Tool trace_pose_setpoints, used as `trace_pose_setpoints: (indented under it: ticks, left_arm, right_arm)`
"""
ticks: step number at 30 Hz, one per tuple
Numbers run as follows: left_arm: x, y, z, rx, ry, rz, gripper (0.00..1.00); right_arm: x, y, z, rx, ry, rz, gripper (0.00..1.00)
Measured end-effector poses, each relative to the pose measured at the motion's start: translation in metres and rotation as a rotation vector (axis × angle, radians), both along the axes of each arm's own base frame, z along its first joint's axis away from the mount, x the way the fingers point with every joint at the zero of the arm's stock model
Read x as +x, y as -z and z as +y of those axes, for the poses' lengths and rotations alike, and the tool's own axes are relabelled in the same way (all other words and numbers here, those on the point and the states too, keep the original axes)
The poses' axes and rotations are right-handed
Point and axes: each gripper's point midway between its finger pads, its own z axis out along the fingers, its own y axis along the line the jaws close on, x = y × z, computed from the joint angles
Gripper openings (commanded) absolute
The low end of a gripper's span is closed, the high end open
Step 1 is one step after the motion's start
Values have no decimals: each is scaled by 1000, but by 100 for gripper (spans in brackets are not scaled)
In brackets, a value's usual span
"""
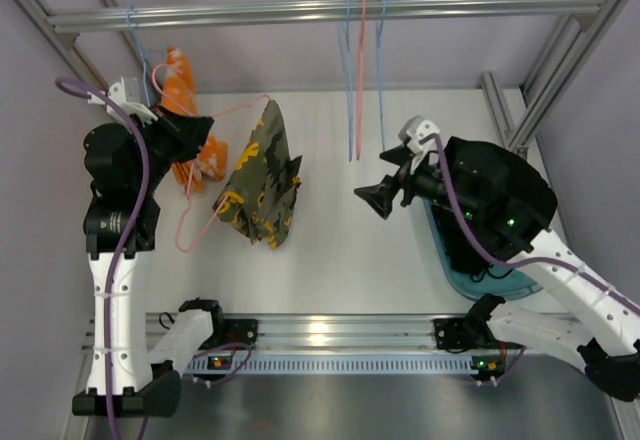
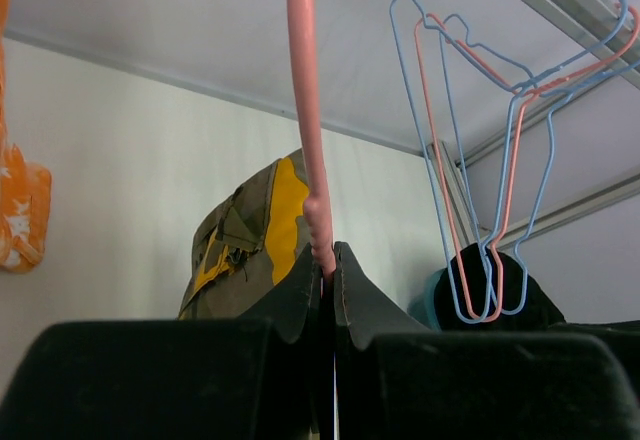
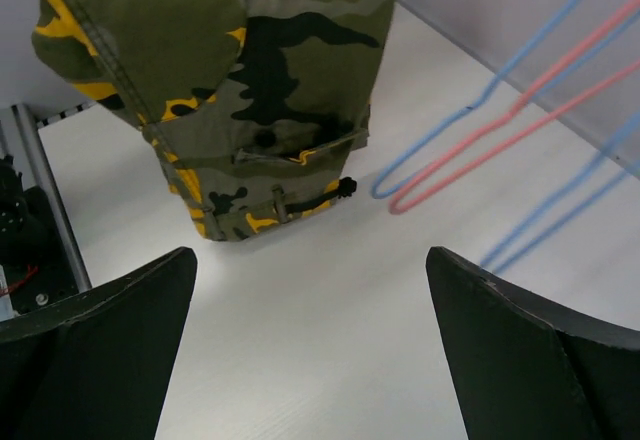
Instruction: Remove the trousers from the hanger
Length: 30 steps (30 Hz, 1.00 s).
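The camouflage trousers [image 1: 262, 175] hang draped over a pink wire hanger [image 1: 215, 115] above the white table, and also show in the right wrist view [image 3: 240, 90] and the left wrist view [image 2: 250, 240]. My left gripper [image 1: 203, 128] is shut on the pink hanger's stem [image 2: 312, 160]; the jaws pinch it at the tips [image 2: 326, 265]. My right gripper [image 1: 378, 200] is open and empty to the right of the trousers, with its fingers [image 3: 100, 340] wide apart and facing them. The black trousers [image 2: 545, 305] lie in a teal bin [image 2: 425, 305], mostly hidden under the right arm in the top view.
An orange garment [image 1: 183, 88] hangs at the back left beside my left gripper. Several empty blue and pink hangers [image 1: 362, 80] hang from the metal rail [image 1: 320, 8]. The teal bin [image 1: 495, 282] sits at the right edge. Frame posts stand at the corners.
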Motion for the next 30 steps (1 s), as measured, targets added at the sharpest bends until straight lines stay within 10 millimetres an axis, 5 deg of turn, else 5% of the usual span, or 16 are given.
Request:
trace_pose_setpoints:
  ticks: [15,20,30]
  left_arm:
    - [-6,-10,3,-39,-31,6,0]
    - [-10,-20,3,-43,-32,-10,0]
    - [-11,-27,6,-41,-47,-29,0]
  right_arm:
    - [-17,6,180,-4,-56,-226,99]
    - [-4,11,215,10,17,-230,99]
    - [12,11,238,45,75,-208,99]
